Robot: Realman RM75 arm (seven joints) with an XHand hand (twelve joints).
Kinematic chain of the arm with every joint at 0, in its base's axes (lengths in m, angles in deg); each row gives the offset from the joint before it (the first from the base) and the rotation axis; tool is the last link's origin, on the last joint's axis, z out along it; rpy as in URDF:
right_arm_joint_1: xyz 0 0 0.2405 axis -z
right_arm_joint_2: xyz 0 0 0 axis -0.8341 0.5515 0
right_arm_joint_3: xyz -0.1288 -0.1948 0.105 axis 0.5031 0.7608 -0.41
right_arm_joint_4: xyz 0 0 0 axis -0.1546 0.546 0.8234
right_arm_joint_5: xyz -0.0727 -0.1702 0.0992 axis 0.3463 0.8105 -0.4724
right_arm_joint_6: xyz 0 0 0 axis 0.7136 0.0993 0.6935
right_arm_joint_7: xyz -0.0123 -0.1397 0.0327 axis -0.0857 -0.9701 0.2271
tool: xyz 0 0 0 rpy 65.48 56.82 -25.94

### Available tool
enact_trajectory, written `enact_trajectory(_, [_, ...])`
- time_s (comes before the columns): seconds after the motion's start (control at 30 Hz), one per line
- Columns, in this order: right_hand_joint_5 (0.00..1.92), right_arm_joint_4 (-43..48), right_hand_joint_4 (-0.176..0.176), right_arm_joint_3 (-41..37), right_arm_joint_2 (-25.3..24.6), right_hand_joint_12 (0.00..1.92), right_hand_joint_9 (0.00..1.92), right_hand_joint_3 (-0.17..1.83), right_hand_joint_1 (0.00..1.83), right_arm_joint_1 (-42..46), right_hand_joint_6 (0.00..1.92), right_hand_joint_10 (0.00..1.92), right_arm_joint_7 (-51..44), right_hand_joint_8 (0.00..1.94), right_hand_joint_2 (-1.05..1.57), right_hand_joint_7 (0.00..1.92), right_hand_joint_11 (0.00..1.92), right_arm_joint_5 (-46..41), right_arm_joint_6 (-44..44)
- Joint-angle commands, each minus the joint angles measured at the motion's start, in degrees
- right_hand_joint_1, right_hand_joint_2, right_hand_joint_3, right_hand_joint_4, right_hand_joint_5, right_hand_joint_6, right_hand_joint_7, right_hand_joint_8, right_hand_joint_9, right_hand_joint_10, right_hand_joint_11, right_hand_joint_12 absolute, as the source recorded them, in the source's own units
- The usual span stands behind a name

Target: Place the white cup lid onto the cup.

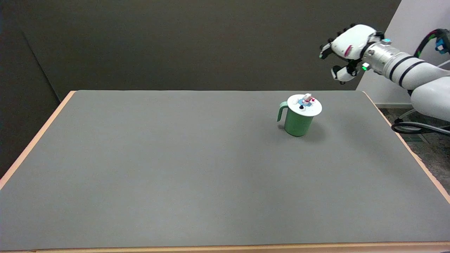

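We see the white cup lid [304,105] seated on the cup [297,123] (task apparently done), so our robot hand [346,49], at two o'clock, hangs empty, fingers loosely apart.

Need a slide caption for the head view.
White lid seated on green cup; right hand open, raised clear of it.

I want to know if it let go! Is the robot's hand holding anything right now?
Right hand: open, holding nothing, up in the air away from the white lid sitting on the green cup.
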State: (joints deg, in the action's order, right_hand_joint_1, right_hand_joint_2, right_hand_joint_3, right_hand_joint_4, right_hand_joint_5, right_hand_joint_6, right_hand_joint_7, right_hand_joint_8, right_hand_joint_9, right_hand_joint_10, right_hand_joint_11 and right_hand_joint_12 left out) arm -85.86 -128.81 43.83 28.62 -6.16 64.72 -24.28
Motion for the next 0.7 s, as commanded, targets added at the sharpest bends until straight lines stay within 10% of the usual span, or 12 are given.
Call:
enact_trajectory(0.03, [0.7, 14.35, 0.176, -11.43, -2.75, 0.96, 0.96, 0.96, 0.83, 10.62, 0.21, 0.31, -3.36, 0.2, 0.77, 0.82, 0.84, -7.45, 13.45])
enact_trajectory(0.7, [0.71, 19.37, 0.176, -10.0, -4.5, 0.95, 0.94, 0.97, 0.8, 15.65, 0.23, 0.28, -11.15, 0.2, 0.77, 0.82, 0.8, -14.78, 19.27])
